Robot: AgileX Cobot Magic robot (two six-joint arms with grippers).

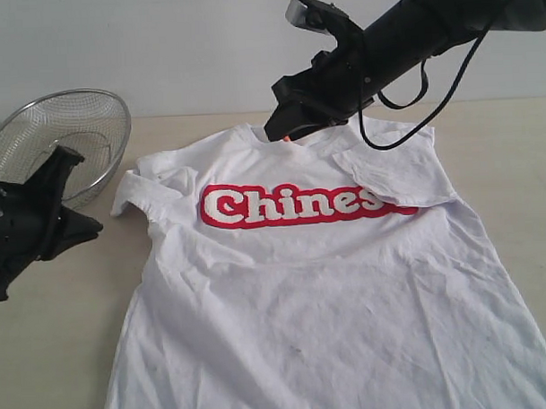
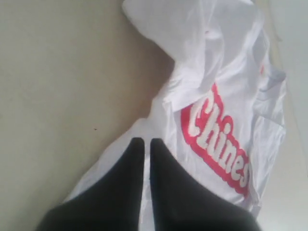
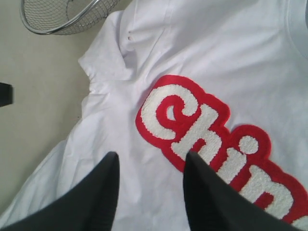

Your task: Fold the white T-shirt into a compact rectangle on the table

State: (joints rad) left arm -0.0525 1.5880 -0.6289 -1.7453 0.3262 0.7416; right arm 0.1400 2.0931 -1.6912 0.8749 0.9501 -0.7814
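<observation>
The white T-shirt lies front up on the table, its red-outlined lettering showing. One sleeve is folded in over the end of the lettering. The other sleeve is bunched up. My left gripper hovers off the shirt's left side. In the left wrist view the left gripper is shut with nothing held, the shirt beyond it. My right gripper hangs above the collar. In the right wrist view the right gripper is open over the shirt, empty.
A silver wire-mesh bowl stands tilted at the back left, just behind my left gripper, and shows as the same bowl in the right wrist view. Bare tabletop lies left of the shirt. A pale wall runs behind the table.
</observation>
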